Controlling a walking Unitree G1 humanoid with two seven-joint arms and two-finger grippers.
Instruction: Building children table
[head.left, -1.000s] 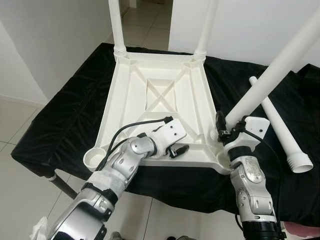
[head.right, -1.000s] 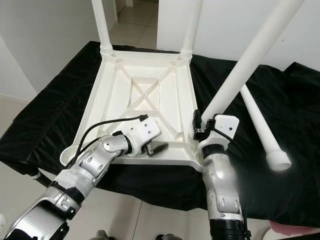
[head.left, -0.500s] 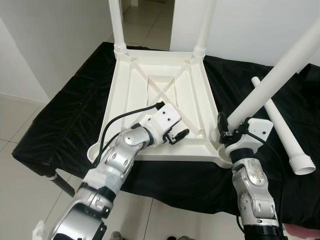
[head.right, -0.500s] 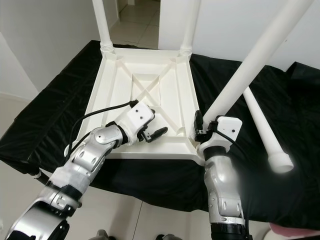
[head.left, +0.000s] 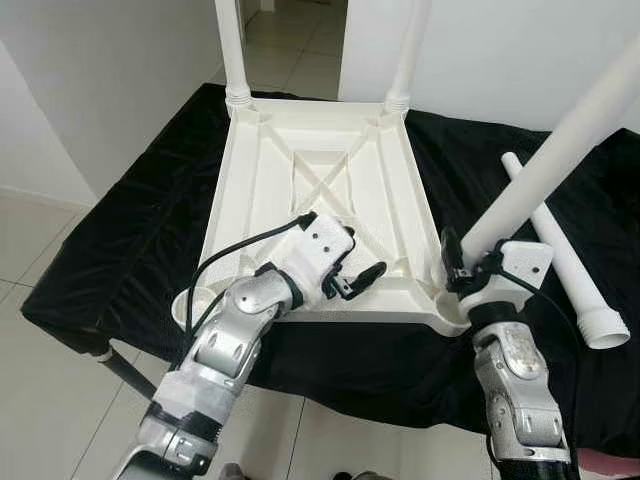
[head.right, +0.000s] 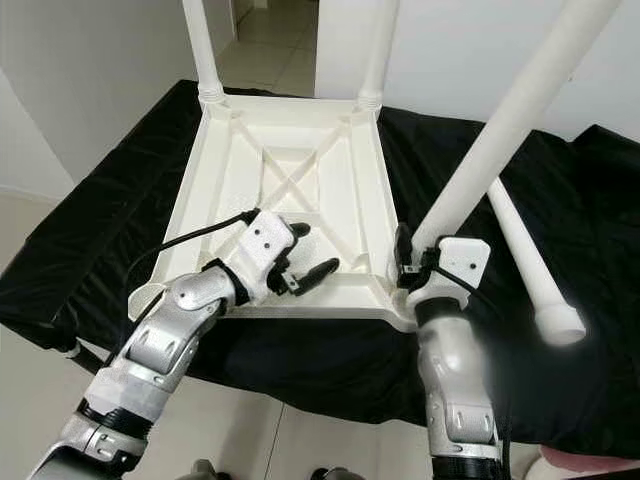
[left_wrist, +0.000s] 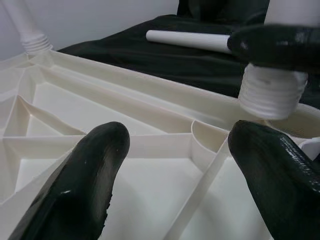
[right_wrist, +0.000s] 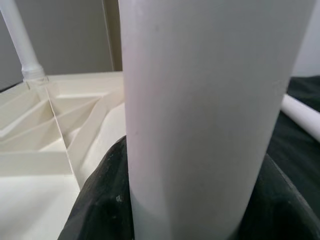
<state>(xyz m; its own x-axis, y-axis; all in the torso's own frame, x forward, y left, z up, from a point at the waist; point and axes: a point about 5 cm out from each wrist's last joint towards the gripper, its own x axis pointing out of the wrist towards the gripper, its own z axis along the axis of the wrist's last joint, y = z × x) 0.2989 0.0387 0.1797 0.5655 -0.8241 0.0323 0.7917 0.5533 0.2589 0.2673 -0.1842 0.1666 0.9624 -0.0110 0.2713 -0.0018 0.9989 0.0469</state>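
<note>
Gripping white leg (head.right: 500, 120), right tool (head.right: 412, 262), unmarked tabletop (head.right: 290, 170)

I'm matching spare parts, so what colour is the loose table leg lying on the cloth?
White; the loose table leg shows best in the left eye view.

White tabletop (head.left: 320, 190) lies upside down, two legs upright, third leg (head.left: 560, 150) tilted.

One upturned white plastic tabletop (head.left: 318, 180), four white table legs, two screwed upright (head.left: 232, 50) at the far corners, one held leg (head.left: 560, 150), one loose leg (head.left: 560, 255) lying on one black cloth (head.left: 140, 230), two grippers, left gripper (head.left: 362, 282), right gripper (head.left: 458, 262)
</note>
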